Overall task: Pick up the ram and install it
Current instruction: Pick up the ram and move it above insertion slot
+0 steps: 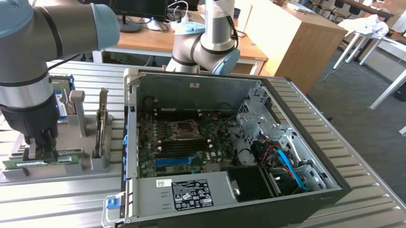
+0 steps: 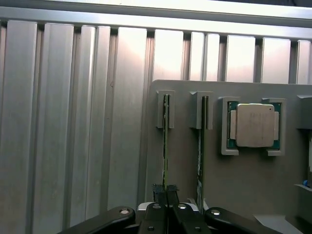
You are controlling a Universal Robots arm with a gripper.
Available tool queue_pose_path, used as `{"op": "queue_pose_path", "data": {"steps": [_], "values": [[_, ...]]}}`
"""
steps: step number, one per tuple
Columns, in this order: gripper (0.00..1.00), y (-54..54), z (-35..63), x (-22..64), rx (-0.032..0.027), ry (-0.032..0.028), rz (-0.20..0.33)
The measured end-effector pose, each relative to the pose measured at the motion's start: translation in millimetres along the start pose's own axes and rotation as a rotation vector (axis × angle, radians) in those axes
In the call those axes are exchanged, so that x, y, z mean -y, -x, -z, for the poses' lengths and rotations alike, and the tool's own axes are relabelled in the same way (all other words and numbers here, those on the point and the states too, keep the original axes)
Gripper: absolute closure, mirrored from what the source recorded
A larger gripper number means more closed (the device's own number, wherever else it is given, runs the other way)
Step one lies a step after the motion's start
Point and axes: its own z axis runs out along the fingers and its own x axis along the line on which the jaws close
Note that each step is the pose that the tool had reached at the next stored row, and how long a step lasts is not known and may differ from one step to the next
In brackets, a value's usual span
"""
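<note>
At 9 o'clock from the open PC case (image 1: pixel 254 95), as the exterior view has it, the gripper (image 2: pixel 165 191) is down on the grey parts holder (image 2: pixel 243 195). Fingers (image 2: pixel 157 194) are clenched on the upper edge of the ram (image 2: pixel 165 141). It stands on edge in the holder, far end in a guide bracket.

So: pick step, grasp made, not yet lifted by the look of it. Install not begun. The memory slots (image 1: pixel 187 146), at 6 o'clock of the CPU socket (image 1: pixel 184 129), look bare as far as I can tell.

My read: the pull calls for a straight line along the guide, no twist. A second stick (image 2: pixel 201 146) sits just beside, and the processor chip (image 2: pixel 255 125) is one pocket further over.

Hard to see:
- The wrist view has the ram edge-on, a thin line. Chips and label aren't readable there, and the fingers cover its near end.
- In the exterior view the arm blocks part of the holder at 12 o'clock of the ram, so I can't tell how deep the pinch goes.
- The slot latches in the case are too dark to judge.
</note>
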Motion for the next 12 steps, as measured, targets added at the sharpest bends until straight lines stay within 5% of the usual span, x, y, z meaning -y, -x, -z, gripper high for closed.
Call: {"op": "queue_pose_path", "data": {"steps": [12], "values": [[0.88, 0.2, 20.4, 0.6, 0.0001, -0.0001, -0.005]]}}
